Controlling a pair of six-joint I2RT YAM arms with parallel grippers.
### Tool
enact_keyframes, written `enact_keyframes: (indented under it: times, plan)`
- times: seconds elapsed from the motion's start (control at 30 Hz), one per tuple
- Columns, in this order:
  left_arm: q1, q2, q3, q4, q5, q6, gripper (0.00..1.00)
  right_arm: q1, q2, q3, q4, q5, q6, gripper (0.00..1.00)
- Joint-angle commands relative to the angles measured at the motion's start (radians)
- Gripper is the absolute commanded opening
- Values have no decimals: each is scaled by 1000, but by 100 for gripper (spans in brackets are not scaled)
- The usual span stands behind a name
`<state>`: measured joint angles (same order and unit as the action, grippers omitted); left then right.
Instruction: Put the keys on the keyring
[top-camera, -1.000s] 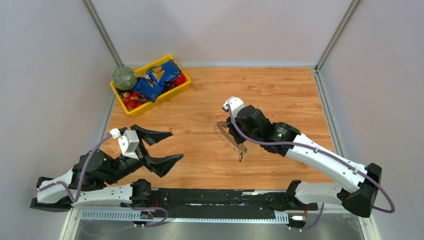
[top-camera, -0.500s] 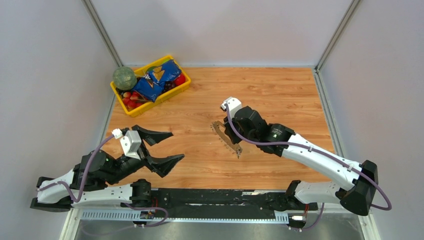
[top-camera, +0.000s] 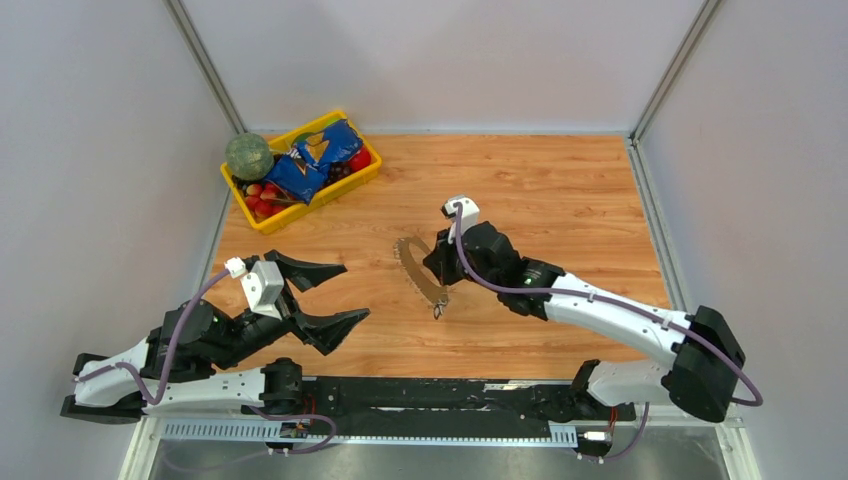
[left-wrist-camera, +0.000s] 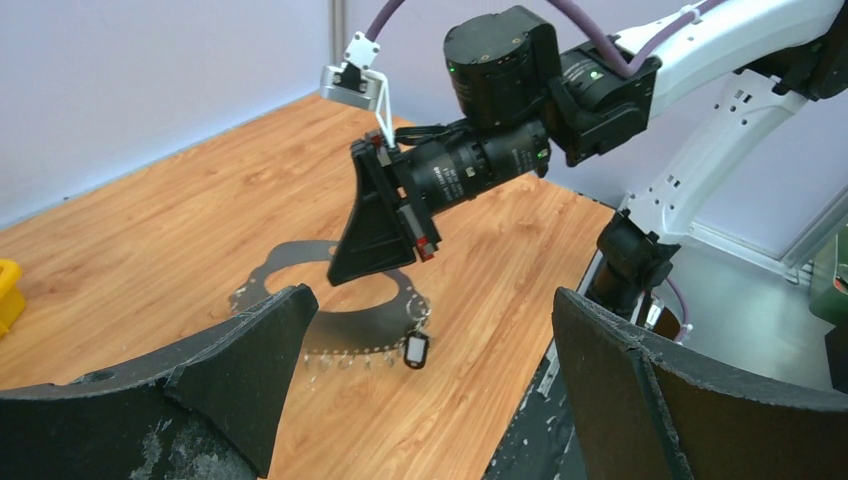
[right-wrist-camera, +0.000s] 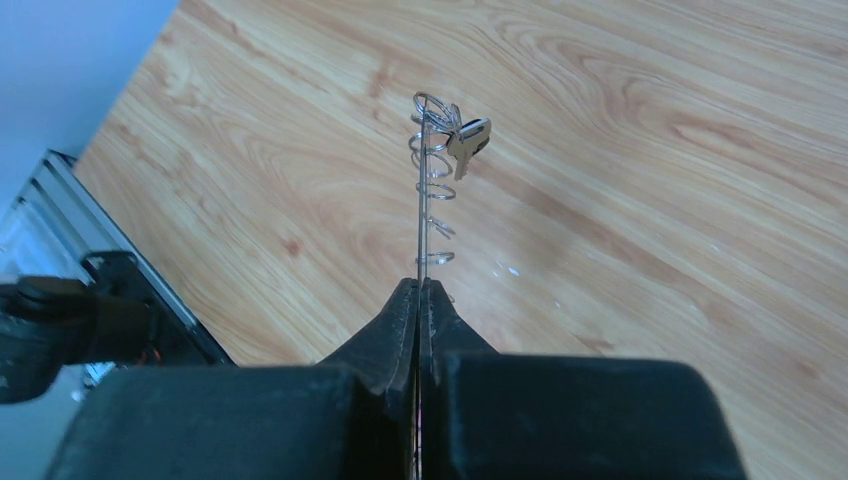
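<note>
My right gripper (top-camera: 432, 268) is shut on the keyring (top-camera: 413, 268), a thin curved loop with a fringe of small rings, and holds it above the middle of the table. In the right wrist view the keyring (right-wrist-camera: 421, 190) stands edge-on out of the closed fingertips (right-wrist-camera: 420, 288), with a silvery key (right-wrist-camera: 468, 140) at its far end. In the left wrist view a key with a black head (left-wrist-camera: 415, 350) hangs from the loop's low end below the right gripper (left-wrist-camera: 350, 272). My left gripper (top-camera: 350, 292) is open and empty, left of the keyring, jaws wide apart (left-wrist-camera: 430, 305).
A yellow bin (top-camera: 362, 180) with snack bags and red fruit stands at the back left, a green ball (top-camera: 248, 156) at its corner. Grey walls close the sides and back. A black rail (top-camera: 430, 395) runs along the near edge.
My right arm has carried the keyring leftward and slightly nearer, toward the left gripper. The dangling key moved with it. The left arm has hardly moved.
</note>
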<state>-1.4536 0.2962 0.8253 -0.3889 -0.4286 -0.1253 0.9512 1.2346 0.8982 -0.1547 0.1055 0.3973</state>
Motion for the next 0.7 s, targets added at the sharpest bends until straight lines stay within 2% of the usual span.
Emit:
enact_keyframes:
  times: [0.0,0.17,0.37,0.67]
  plan:
    - [-2,13,-3,8,-6,2,100,0,84,4,272,-24,140,0]
    - [-2,12,-3,5,-9,0,100,1,212,30,354,-34,181,0]
    - [-2,6,-5,1,-7,-2,100,0,310,52,372,-9,177,0]
    - [-2,0,-9,3,4,-8,100,-39,333,-16,373,53,178,0]
